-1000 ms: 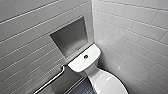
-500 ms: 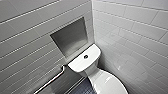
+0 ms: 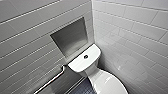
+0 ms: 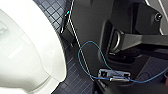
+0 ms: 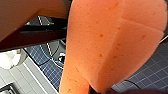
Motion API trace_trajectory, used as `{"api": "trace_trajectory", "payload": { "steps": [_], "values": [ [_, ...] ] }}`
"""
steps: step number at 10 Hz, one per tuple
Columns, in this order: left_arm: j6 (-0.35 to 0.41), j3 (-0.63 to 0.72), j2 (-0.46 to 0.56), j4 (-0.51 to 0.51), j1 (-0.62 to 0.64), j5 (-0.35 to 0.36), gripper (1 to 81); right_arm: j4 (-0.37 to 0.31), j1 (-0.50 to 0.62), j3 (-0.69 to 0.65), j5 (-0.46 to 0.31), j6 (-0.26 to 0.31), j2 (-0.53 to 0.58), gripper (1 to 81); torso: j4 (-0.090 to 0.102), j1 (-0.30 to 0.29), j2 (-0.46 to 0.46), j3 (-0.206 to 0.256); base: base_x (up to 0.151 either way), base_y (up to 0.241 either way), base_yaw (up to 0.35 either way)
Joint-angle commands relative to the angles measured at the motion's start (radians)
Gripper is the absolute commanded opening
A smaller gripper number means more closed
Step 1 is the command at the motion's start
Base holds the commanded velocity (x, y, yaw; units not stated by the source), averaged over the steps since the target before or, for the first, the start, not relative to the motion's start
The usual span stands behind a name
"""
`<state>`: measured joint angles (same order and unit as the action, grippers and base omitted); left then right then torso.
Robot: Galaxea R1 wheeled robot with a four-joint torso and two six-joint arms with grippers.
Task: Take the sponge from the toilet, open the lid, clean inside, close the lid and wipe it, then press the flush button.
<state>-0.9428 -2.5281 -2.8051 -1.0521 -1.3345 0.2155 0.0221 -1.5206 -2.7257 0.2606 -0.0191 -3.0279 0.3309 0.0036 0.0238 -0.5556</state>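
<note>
The white toilet (image 3: 85,62) stands in the corner, its cistern top facing me with the dark round flush button (image 3: 86,56) in its middle. Below the cistern the smooth white lid (image 3: 107,83) lies down over the bowl. The orange-red sponge (image 5: 107,45) looms very close in the right wrist view, held in my right gripper above the dark blue floor tiles. The left wrist view looks past the toilet's glossy white side (image 4: 27,50) down to the floor. My left gripper is shut and holds nothing that I can see.
A recessed grey niche (image 3: 71,37) sits in the tiled wall behind the cistern. A metal grab rail (image 3: 52,80) runs along the wall left of the toilet. The robot's dark base with a blue cable (image 4: 95,62) stands close beside the bowl on the dark mosaic floor (image 3: 83,88).
</note>
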Motion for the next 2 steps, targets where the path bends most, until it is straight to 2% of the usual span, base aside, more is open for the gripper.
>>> {"api": "trace_trajectory", "payload": {
  "steps": [1, 2],
  "values": [
    [0.006, -0.251, -0.200, -0.029, -0.119, 0.024, 1.0, 0.005, -0.026, 0.018, -0.080, 0.005, -0.039, 1.0, 0.000, 0.000, 0.000, 0.000, 0.000, 0.000, 0.000],
    [0.006, -0.282, -0.232, -0.029, -0.121, -0.021, 1.0, 0.001, -0.027, 0.014, -0.080, 0.005, -0.039, 1.0, 0.000, 0.000, 0.000, 0.000, 0.000, 0.000, 0.000]
  ]
}}
